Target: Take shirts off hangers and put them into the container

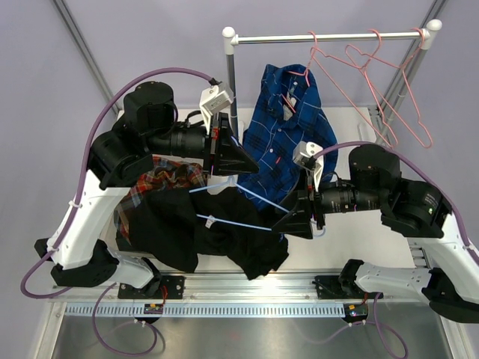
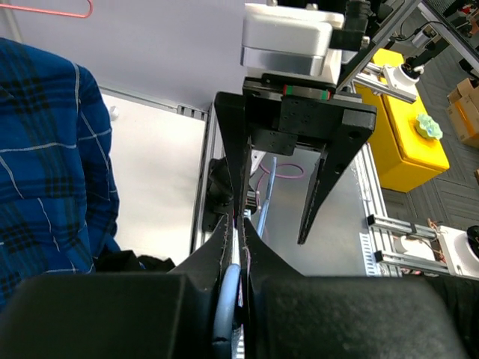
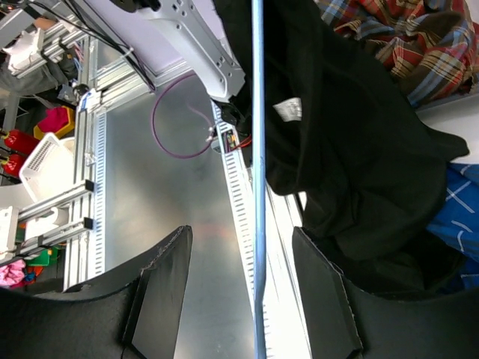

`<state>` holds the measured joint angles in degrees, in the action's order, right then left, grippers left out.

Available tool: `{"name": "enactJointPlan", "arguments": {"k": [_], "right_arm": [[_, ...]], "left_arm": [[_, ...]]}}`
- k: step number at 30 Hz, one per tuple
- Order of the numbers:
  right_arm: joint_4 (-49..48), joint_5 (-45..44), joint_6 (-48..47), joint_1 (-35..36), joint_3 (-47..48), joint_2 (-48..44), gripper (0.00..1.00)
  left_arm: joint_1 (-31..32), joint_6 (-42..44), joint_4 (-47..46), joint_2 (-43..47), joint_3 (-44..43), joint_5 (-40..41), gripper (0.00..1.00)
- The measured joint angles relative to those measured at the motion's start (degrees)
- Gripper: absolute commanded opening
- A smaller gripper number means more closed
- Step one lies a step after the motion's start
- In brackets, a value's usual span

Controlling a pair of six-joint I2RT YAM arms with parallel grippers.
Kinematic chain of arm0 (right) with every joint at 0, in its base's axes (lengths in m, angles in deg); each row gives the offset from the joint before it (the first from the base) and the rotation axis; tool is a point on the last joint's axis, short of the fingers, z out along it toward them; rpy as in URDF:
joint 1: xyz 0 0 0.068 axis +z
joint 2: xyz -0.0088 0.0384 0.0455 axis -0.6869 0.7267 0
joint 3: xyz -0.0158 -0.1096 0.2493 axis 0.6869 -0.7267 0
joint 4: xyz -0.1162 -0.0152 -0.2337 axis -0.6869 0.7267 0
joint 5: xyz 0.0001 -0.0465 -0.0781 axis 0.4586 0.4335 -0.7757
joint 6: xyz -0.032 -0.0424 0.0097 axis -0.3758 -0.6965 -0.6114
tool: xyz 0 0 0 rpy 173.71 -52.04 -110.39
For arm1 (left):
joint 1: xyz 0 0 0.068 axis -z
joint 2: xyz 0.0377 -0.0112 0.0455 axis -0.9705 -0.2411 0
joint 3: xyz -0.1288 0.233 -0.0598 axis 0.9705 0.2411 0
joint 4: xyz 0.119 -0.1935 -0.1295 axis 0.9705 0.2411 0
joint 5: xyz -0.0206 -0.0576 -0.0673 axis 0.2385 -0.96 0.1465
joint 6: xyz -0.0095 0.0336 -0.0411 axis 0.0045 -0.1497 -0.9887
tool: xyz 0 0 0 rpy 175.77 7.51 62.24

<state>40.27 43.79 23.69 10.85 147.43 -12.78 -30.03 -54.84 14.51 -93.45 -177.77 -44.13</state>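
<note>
Two grippers are meeting on one blue hanger point(image 1: 262, 196) above the heap at the near left of the table. The left gripper point(image 2: 241, 232) is pinching the hanger's thin wire between fully closed fingers. The right gripper point(image 3: 241, 228) is standing about half open, its fingers straddling the same wire without touching it.

The black shirt point(image 1: 224, 243) is lying crumpled under the hanger and spilling toward the near edge. It is partly covering the plaid shirt point(image 1: 161, 179) to its left. The container is not showing and is presumably buried under this heap. At the far side, the blue shirt point(image 1: 288, 127) is hanging from the rail point(image 1: 329, 36) on a pink hanger, left of two bare pink hangers point(image 1: 378, 71).

The step in hand appears to be passing the blue hanger from the left gripper to the right. Whether any cloth is catching on the wire cannot be told. Next, the right gripper would need to close on the wire. The hanger then needs lifting straight away without dragging the shirt off the heap, and after that the blue shirt is waiting.
</note>
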Motion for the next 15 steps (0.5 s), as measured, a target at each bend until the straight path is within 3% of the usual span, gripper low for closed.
{"name": "enactJointPlan", "arguments": {"k": [2,5,6,7,8,10,11,13,14,15], "right_arm": [[-0.6,0.3,0.1,0.0,-0.6,0.0,0.61],[-1.3,0.9,0.3,0.0,-2.2,0.1,0.46],[-1.5,1.3,0.3,0.0,-2.6,0.2,0.23],[-1.5,1.5,0.2,0.0,-2.9,0.3,0.07],[-1.7,1.5,0.3,0.0,-3.2,0.4,0.0],[-2.1,1.2,0.9,0.1,-3.7,0.4,0.0],[-2.2,1.0,0.9,0.1,-3.8,0.3,0.0],[-2.2,-0.6,0.9,0.2,-4.1,-0.2,0.0],[-2.2,-1.7,1.0,0.2,-4.2,-0.7,0.0],[-2.0,-3.0,1.0,0.2,-4.2,-1.1,0.0]], "left_arm": [[0.0,0.0,-0.6,-0.2,0.0,0.0,0.0],[0.0,-0.1,-1.2,-0.3,0.0,0.0,0.0],[0.0,-0.2,-1.4,-0.3,0.0,0.0,0.0],[0.0,-0.3,-1.4,-0.4,-0.1,0.0,0.0],[0.0,-0.3,-1.4,-0.4,-0.3,0.0,0.06],[0.0,-0.2,-1.3,-0.5,-0.8,0.0,0.36],[0.0,0.1,-1.4,-0.5,-1.0,0.1,0.58],[0.0,0.2,-1.4,-0.2,-1.3,1.2,0.78],[0.0,0.4,-1.1,0.1,-1.3,2.3,0.98],[0.0,0.9,-0.5,0.5,-1.2,3.9,0.99]]}}
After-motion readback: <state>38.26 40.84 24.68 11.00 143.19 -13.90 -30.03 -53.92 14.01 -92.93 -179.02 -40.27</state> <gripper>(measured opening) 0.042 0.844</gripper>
